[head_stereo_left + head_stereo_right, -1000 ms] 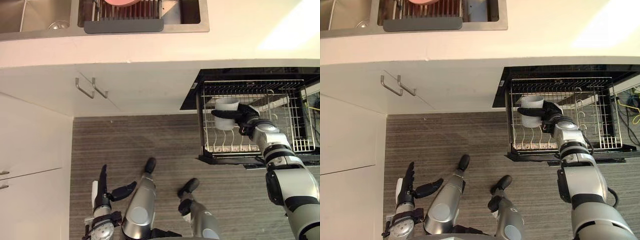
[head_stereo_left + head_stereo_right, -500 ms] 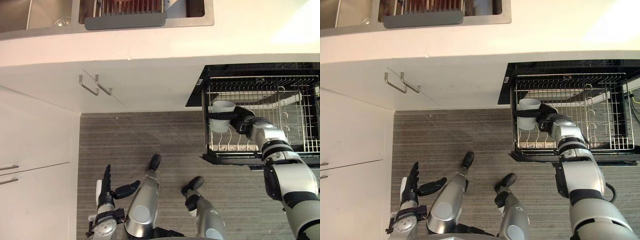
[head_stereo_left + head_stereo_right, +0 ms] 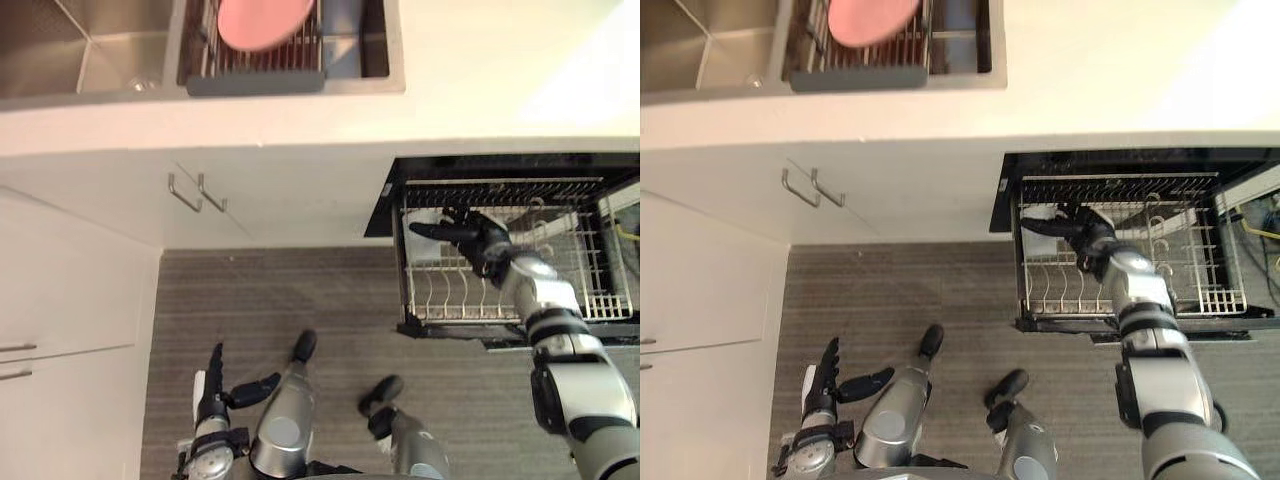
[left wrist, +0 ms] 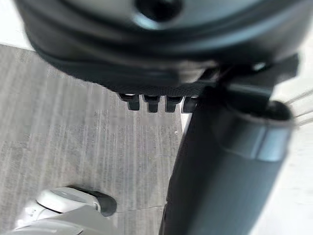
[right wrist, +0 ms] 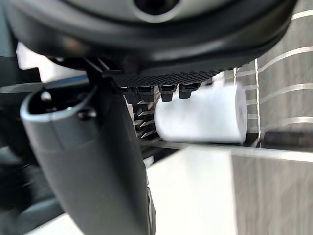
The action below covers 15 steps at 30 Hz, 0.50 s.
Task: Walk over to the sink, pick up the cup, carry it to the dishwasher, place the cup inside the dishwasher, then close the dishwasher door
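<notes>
Right hand is over the dishwasher rack, fingers spread loose, gripping nothing. White cup sits in the rack just past its fingertips. Left hand hangs straight-fingered, empty, well apart from the rack.

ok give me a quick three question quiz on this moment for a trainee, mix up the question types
1. True or false: the right hand is curled round the cup.
2. Where is the cup? A on the counter; B in the dishwasher rack; C on the floor.
3. Fill in: the plate in the sink is ___ in colour.

Key: 1 false, its fingers are spread and the cup lies past them; 2 B; 3 pink.
</notes>
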Tool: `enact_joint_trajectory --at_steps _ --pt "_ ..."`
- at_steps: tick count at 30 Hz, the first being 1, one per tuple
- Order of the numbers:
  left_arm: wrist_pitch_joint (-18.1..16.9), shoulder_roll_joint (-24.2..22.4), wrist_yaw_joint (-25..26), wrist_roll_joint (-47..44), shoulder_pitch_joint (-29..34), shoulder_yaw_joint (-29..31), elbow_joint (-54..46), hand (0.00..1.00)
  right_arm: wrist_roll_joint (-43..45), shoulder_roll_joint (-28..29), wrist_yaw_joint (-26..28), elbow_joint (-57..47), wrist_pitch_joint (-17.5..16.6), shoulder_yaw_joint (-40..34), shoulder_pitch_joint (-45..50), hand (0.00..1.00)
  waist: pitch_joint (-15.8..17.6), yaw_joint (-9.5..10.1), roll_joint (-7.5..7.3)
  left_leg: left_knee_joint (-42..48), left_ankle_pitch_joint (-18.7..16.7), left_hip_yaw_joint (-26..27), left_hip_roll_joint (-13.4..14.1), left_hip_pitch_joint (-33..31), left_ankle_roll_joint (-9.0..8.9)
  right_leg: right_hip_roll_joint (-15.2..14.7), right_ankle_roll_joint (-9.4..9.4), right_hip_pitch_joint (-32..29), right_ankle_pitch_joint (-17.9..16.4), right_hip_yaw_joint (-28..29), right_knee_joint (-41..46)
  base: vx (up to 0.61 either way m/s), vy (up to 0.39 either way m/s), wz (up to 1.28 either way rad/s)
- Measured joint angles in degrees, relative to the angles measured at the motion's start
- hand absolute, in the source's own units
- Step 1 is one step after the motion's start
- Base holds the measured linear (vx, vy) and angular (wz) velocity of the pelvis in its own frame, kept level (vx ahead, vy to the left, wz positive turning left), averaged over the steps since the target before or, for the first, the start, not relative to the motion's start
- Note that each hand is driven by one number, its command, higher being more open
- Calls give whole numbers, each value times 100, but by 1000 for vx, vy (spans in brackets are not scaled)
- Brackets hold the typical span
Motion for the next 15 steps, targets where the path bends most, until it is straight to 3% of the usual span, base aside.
enact_joint_trajectory --at_steps 2,4,10,12,15 --pt "-85 11 2 99 202 157 263 100 343 263 253 -750 -181 -9 821 100 -301 -220 -141 -138 -1 23 24 212 -2 86 46 213 60 18 -226 51 -55 -8" --pt "-134 -29 6 170 343 318 473 100 495 623 290 -1416 -250 -165 1504 100 -552 -320 -207 -227 -5 151 40 342 -4 139 58 294 137 131 -399 57 -21 -29" --pt "-344 -277 117 540 611 1023 824 100 435 2035 729 -3011 -641 -346 3327 100 -755 -627 -185 -53 -237 445 40 799 40 230 99 829 273 404 -749 0 11 -27" --pt "-389 -357 205 521 620 1309 809 100 424 2316 777 -3413 -673 -271 3789 100 -862 -678 -141 17 -365 302 -10 747 79 257 108 975 275 218 -890 -62 -4 34" --pt "-393 -427 330 307 628 1664 794 100 415 2556 675 -3926 -926 78 4259 100 -1077 -710 -87 5 -282 150 -6 523 64 263 115 1025 286 -170 -970 -27 -25 67"
